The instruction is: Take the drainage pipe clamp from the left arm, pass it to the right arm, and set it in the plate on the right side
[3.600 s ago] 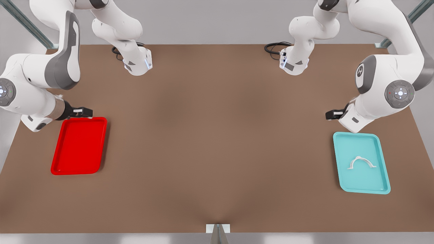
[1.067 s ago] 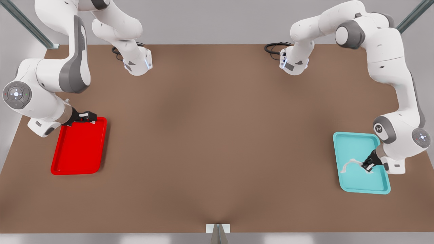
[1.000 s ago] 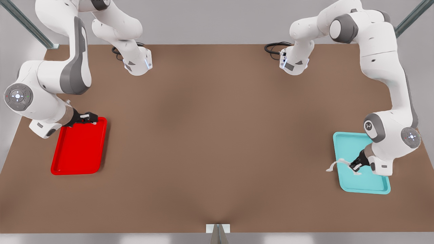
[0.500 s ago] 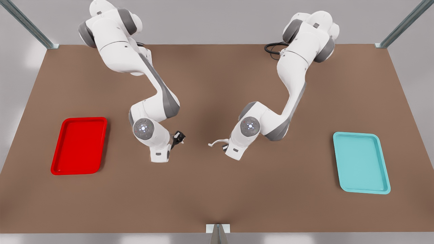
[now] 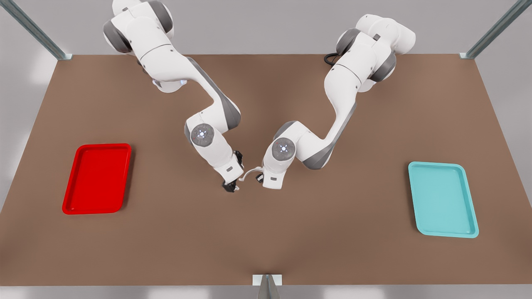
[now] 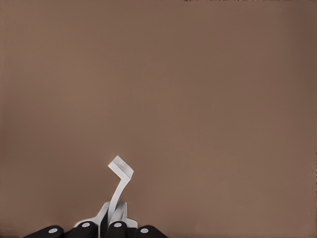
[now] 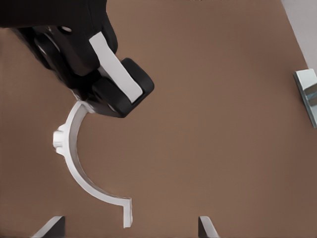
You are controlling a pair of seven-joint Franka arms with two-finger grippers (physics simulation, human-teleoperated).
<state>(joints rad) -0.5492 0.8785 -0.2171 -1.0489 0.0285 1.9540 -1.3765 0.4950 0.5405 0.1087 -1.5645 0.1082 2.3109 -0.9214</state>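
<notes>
While the two arms meet over the middle of the desk (image 5: 266,241), both trays lie flat, well apart from either hand. Red plate (image 5: 97,145): out beyond the right hand's side, at the front view's left, only its bare red floor showing. Teal tray (image 5: 436,164): out beyond the left hand's side, at the front view's right, only its bare teal floor showing.

Left hand (image 5: 258,177): fingers clamped on the drainage pipe clamp (image 5: 249,171). Its wrist view has the fingertips (image 6: 117,227) pinching one end of the white strap (image 6: 120,173), the rest rising away from the hand to a flat foot at the far end.

Right hand (image 5: 230,185): just beside the left hand, on the front view's left of it, above the desk. Its wrist view shows its own two fingertips (image 7: 53,225) spread wide, jaws apart, gripping nothing (image 7: 130,229). The clamp's arch (image 7: 74,168) curves from the black left hand (image 7: 94,74) towards this hand, and the free foot hangs in front of the gap between the spread fingertips. Whether it touches either one, I cannot tell.

The clamp is held in the air between the two hands, clear of both trays.
</notes>
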